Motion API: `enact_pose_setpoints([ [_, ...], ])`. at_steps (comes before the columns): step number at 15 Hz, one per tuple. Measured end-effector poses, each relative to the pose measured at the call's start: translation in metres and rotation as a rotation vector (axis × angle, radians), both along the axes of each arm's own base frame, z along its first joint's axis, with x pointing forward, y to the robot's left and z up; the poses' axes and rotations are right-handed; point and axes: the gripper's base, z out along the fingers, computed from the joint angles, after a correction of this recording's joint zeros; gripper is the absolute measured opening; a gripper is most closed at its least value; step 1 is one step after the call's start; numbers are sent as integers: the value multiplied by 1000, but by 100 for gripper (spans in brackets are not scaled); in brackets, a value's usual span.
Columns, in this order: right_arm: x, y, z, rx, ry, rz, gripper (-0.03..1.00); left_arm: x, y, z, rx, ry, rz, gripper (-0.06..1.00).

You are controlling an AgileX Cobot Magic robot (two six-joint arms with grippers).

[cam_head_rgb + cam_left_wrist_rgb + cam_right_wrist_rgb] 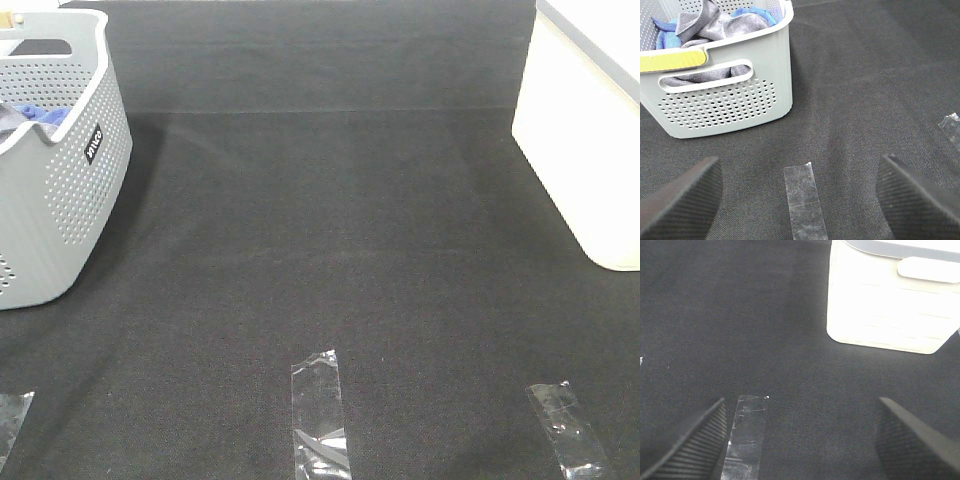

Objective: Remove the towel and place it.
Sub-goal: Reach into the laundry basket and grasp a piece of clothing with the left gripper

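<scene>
Well, we have not really started yet. The towel [710, 22] is bunched up inside the grey basket [725, 105], mixed up with a bright blue cloth [755, 12]. A bit of the towel shows through the handle hole in the basket's side. The basket stands on the black mat [330, 220] over on our left, and a white bin [590, 150] stands well apart from it on our right. Some strips of clear tape [320, 415] are stuck on the mat between them. Our left gripper [799, 165] hangs over the mat near the basket with its two fingers spread wide and nothing between them. Our right gripper [801, 402] is spread wide too, holds nothing, and hangs over the mat near the white bin. Neither one touches the towel. So we think the whole job is left to do: reach into the basket, pinch the towel and not the blue cloth, lift it all the way out, and lay it down. We cannot tell where it should go. The towel looks tangled with the blue cloth, so the blue one might come up with it.
</scene>
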Motion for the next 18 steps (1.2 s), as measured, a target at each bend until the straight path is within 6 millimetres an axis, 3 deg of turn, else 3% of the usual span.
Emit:
enact_pose_setpoints([
  [5, 0, 0, 0, 0, 0, 0, 75, 1, 0, 3, -1, -12, 1, 80],
  [8, 0, 0, 0, 0, 0, 0, 75, 23, 3, 16, 16, -39, 30, 80],
  [13, 0, 0, 0, 0, 0, 0, 75, 97, 4, 41, -11, -37, 77, 71],
  [18, 0, 0, 0, 0, 0, 0, 75, 199, 5, 63, 25, 172, 107, 62],
])
